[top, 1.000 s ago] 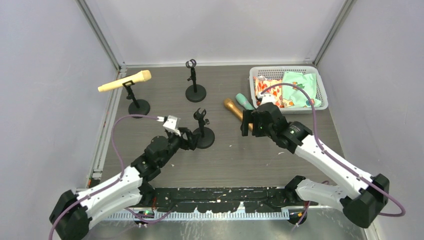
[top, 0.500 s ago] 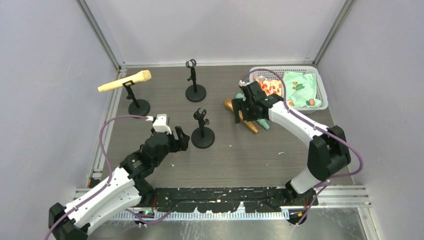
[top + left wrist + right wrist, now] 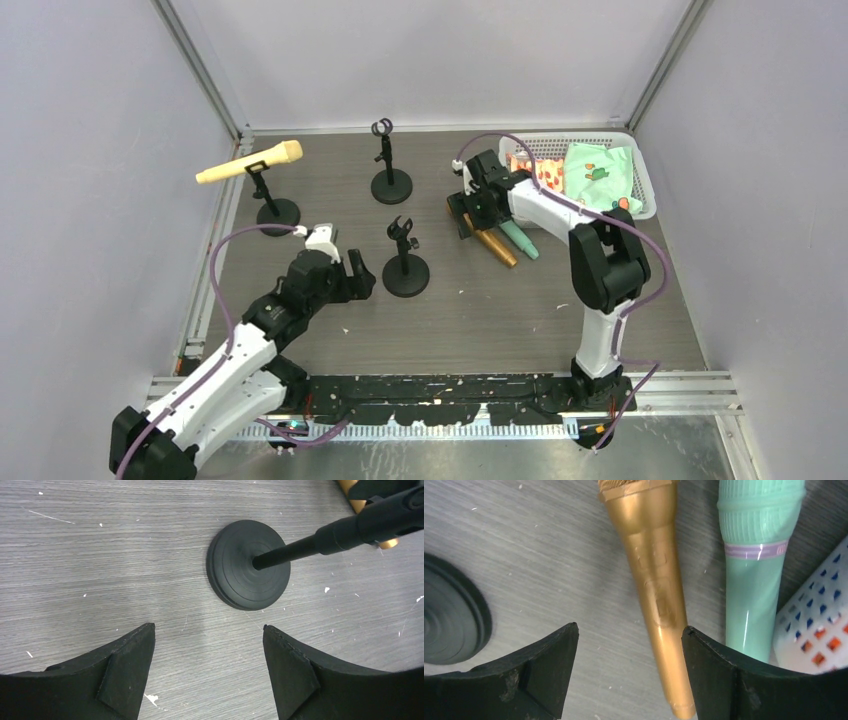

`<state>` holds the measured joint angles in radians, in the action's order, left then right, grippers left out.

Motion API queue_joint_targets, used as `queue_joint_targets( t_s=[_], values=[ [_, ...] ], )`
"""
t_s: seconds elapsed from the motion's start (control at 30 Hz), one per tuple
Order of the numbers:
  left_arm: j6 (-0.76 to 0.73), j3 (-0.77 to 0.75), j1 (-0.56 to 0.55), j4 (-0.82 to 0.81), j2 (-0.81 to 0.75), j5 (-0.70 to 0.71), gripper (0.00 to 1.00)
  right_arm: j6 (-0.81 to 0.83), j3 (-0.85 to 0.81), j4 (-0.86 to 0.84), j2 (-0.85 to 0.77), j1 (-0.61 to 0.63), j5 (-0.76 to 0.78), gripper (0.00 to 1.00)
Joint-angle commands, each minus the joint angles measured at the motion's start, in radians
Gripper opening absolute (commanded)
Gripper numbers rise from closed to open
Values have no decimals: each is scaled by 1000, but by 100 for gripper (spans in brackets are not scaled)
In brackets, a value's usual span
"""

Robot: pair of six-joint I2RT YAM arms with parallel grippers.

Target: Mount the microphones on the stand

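Observation:
The cream-yellow microphone (image 3: pixel 250 162) sits clipped in the left stand (image 3: pixel 278 214). The golden-brown microphone (image 3: pixel 496 248) and the mint-green microphone (image 3: pixel 520 240) lie side by side on the table next to the basket. My right gripper (image 3: pixel 470 210) is open above them. In the right wrist view the golden-brown microphone (image 3: pixel 651 570) has its thin tail between my open right gripper (image 3: pixel 629 630), close to the right finger, and the mint-green one (image 3: pixel 756 555) lies outside it. My left gripper (image 3: pixel 355 275) is open and empty, just left of the front stand (image 3: pixel 406 275), whose base (image 3: pixel 249 565) shows ahead of my left gripper (image 3: pixel 207 630).
A third empty stand (image 3: pixel 390 183) is at the back middle. A white basket (image 3: pixel 640 175) with colourful packets sits at the back right, its wall (image 3: pixel 814 635) beside the mint-green microphone. A stand base (image 3: pixel 449 620) shows at the left of the right wrist view.
My right arm has swung back and left, its gripper now over the two lying microphones. My left gripper has drawn back left from the front stand.

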<state>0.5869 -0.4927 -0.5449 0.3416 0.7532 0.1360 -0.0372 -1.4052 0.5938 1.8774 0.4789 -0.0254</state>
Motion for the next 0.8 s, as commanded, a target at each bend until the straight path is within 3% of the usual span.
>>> queue_joint_targets(
  t_s=[0.0,0.3,0.57,0.77],
  values=[
    [-41,-8,6,-11,-38,-58,80,81,-80,-19,56,-24,-32,80],
    [-12,13,5,-10,-75,-65,80,142,-177,35,191,-40,-44,78],
    [57,-19,5,-11,-78,-23,81,102,-182,20,238,-37,-62,62],
    [82,-70,6,54,-94,14,83,93,-132,-16,233,29,15,50]
  ],
)
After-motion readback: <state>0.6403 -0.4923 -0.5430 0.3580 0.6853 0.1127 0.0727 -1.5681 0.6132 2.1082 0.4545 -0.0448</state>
